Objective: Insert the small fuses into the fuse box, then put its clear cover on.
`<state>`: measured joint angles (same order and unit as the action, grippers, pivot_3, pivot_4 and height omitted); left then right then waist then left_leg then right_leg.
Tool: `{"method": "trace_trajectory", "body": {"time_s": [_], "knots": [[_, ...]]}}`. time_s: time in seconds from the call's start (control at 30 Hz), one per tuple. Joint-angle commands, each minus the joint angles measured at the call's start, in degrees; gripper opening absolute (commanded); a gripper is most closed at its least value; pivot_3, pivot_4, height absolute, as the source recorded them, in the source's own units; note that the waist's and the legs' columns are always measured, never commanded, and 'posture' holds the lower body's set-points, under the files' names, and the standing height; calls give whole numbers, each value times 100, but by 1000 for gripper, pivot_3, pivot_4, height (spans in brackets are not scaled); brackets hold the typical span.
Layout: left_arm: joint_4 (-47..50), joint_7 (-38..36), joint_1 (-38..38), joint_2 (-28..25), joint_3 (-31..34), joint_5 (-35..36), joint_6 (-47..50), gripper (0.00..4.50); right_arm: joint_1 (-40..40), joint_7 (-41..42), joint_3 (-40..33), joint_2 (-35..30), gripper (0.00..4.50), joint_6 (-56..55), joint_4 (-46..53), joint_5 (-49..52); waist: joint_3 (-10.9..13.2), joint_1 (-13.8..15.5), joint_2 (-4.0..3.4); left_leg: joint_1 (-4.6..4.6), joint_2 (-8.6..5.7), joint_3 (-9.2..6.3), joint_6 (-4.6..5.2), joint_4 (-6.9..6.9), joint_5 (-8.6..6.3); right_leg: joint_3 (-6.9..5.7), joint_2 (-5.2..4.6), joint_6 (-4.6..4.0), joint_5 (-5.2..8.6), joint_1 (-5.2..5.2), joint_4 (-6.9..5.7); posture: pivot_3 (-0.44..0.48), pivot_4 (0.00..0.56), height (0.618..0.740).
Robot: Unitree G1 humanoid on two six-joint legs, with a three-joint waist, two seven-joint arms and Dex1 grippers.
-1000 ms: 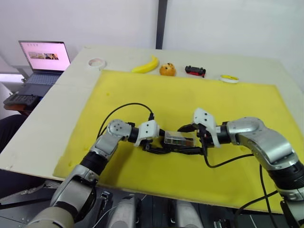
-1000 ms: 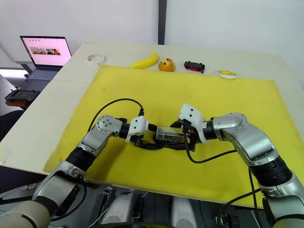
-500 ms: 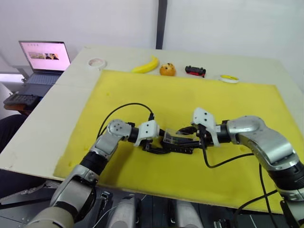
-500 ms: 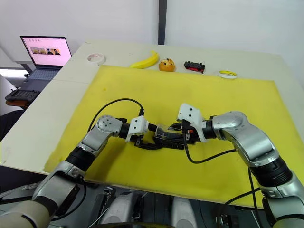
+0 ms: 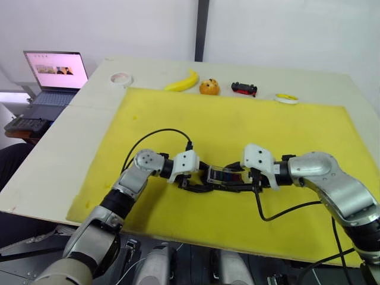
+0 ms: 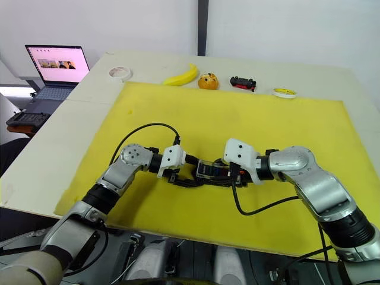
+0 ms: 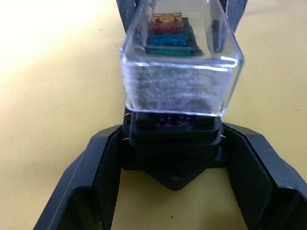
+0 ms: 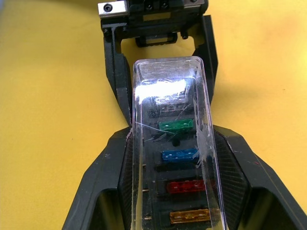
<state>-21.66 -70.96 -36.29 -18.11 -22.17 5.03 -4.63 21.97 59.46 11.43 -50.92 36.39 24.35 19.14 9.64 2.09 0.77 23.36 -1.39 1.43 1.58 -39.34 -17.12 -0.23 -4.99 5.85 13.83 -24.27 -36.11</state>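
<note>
Since half a second ago your right gripper [image 8: 170, 158] has closed further, and the clear cover [image 7: 180, 57], which was tilted up at one end, now lies level over the fuse box [image 7: 173, 143]. A second ago the cover was already above the box.

The fuse box sits near the middle of the yellow mat [image 5: 178, 113], toward its near edge, gripped between your two hands. Your left gripper [image 7: 172, 163] is closed narrowly on one end of the black box, both fingers pressed against its sides. Your right gripper is closed on the cover from the opposite end, its fingers flanking the clear shell. Through the cover you can see the fuses [image 8: 180, 155] seated in a row: green, blue, red and orange, with a purple one [image 7: 173, 120] showing at the box's end below the cover's rim. In the left wrist view the cover's lower edge rests on the box, though you cannot tell whether it is fully pressed down.

Far across the table, beyond the mat, lie a roll of tape [image 5: 120, 78], a banana [image 5: 183, 82], an orange ball [image 5: 208, 87], a toy car [image 5: 244, 89] and a yellow ring [image 5: 287, 98], all well apart from the box. A laptop [image 5: 54, 74] stands off to your left. A black cable [image 5: 157, 133] loops over the mat beside your left wrist, near but not over the box.
</note>
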Motion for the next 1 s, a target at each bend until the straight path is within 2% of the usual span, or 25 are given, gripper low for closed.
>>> {"method": "trace_trajectory", "body": {"time_s": [0.03,0.33,1.0], "knots": [[21,27,-13,-7,19,-62,-67,2587,202,92,157,-64,1723,85,1,-133,0,-2,0,0,0,0,0,0,0,0,1,0,0,0,0,0,150,740],[96,29,66,-20,-2,-77,-101,2587,569,120,431,-75,1723,939,-71,-75,0,5,0,0,0,-1,0,0,0,0,-1,0,0,0,1,0,150,740],[83,38,58,24,23,-73,-65,2587,167,-161,413,-84,1723,823,314,-238,-1,8,0,0,0,-2,1,0,-1,0,-2,0,0,1,2,0,150,740]]}}
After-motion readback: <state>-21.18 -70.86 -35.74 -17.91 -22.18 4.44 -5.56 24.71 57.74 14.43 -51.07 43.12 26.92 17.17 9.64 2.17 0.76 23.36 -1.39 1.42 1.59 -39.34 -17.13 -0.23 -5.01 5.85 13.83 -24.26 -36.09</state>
